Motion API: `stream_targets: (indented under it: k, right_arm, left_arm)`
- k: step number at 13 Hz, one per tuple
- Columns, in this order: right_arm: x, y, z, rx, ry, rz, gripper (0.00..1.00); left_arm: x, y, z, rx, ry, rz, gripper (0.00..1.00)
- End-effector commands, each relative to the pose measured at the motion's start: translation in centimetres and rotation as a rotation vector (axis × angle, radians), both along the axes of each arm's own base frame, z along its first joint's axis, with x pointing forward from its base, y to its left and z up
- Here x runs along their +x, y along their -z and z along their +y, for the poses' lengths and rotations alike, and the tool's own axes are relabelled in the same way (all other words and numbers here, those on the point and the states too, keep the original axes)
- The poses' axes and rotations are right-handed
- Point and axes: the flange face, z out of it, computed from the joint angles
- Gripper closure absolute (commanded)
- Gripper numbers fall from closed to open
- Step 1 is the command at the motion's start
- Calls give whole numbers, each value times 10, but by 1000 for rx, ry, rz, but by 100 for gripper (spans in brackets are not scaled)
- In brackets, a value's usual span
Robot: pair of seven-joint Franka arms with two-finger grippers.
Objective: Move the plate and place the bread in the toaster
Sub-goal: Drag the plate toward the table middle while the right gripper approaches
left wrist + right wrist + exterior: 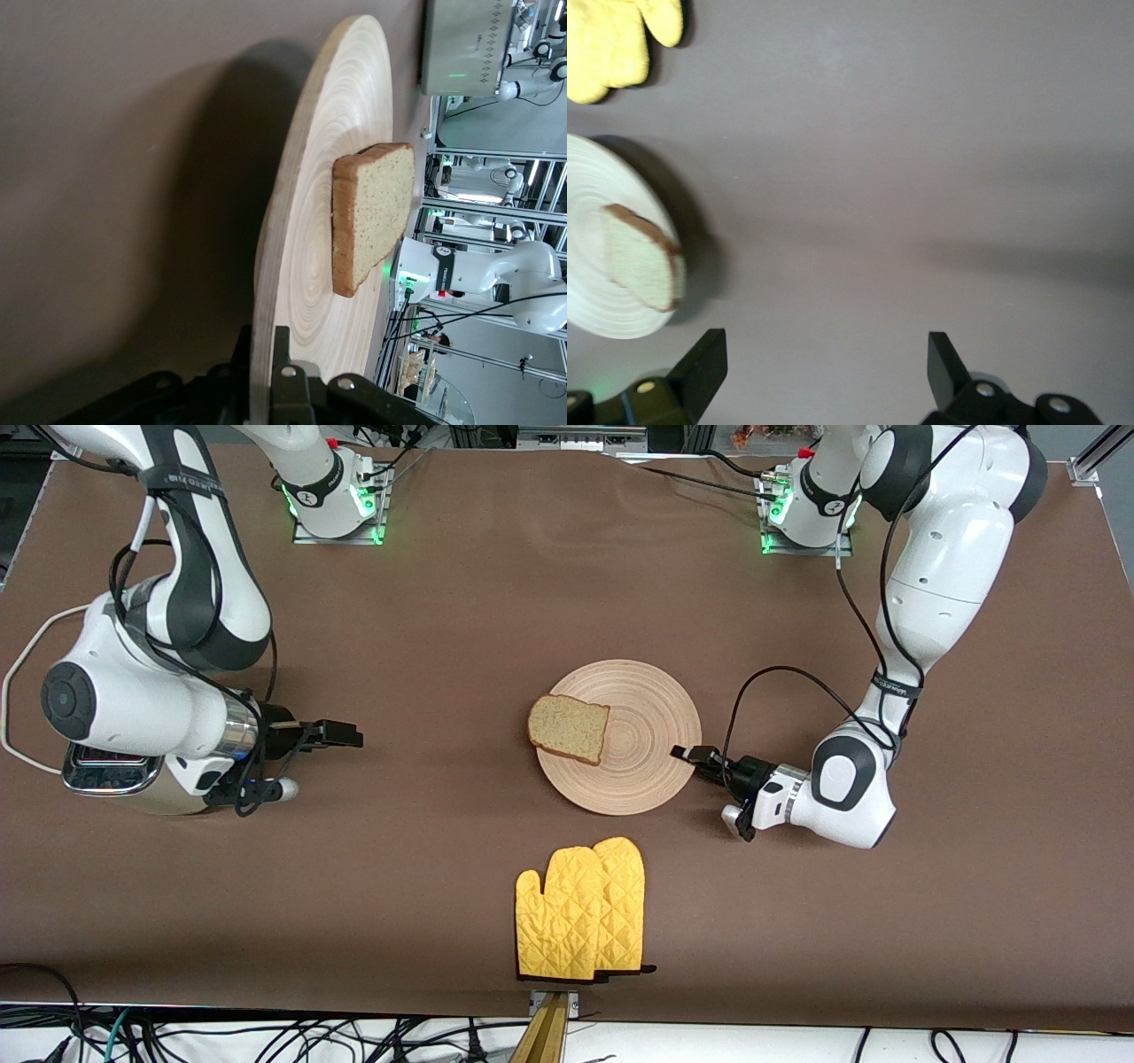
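1. The brown table [496,602] carries everything in the scene.
2. The right arm waits raised near its own end of the table. The right gripper [341,733] points toward the middle, and its fingers [700,367] stand wide apart with nothing between them.
3. The left arm reaches down from its base to the plate's edge at the left arm's end. The left gripper [695,757] is at the rim. In the left wrist view its fingers [282,376] are drawn narrow, pinching the rim of the plate.
4. The plate [651,726] is a large round wooden disc with ring grooves, about mid-table. Its shadow in the left wrist view suggests the held edge is up off the cloth, but I cannot tell for sure.
5. The toaster [111,772] stands at the right arm's end, mostly hidden under that arm. Only its chrome top and a beige corner show.
6. Two yellow quilted oven mitts lie flat, nearer to the front camera than the plate and well apart from it.
7. The bread [569,729] is a single brown-crusted slice lying on the plate, on the side toward the right arm. One corner slightly overhangs the rim.
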Motion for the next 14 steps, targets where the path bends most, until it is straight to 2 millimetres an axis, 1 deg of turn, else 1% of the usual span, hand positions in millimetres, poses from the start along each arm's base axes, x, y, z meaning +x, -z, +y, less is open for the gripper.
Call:
stream_targets:
  k: [1,2,3,4,5,6,7,9,11,12,13,14]
  right_arm:
    - [6,18,11,60,48,19,0]
    - [5,28,23,84,54,30,0]
    - [5,36,32,94,54,34,0]
    - [4,43,43,91,46,29,0]
    - [2,52,57,91,37,28,0]
    - [-1,60,72,97,54,41,0]
    - [-2,66,82,106,96,57,0]
    - [-6,78,104,121,112,62,0]
    - [-15,93,126,156,137,86,0]
    - [-21,100,134,171,171,100,0]
    - [-27,107,147,172,182,101,0]
    - [-33,113,156,163,199,107,0]
  left_arm:
    - [-4,-6,12,-3,4,11,0]
    - [-1,-13,17,0,-3,21,0]
    - [4,-30,26,26,7,15,0]
    - [12,-50,46,97,33,4,0]
    - [21,-79,62,180,61,-11,0]
    - [27,-103,80,274,96,-20,0]
    - [32,-135,91,350,117,-39,0]
    - [34,-189,102,500,121,-63,0]
    - [32,-241,111,715,124,-121,0]
    - [30,-269,112,813,134,-170,0]
    - [27,-298,119,899,110,-203,0]
    - [24,-327,123,946,58,-227,0]
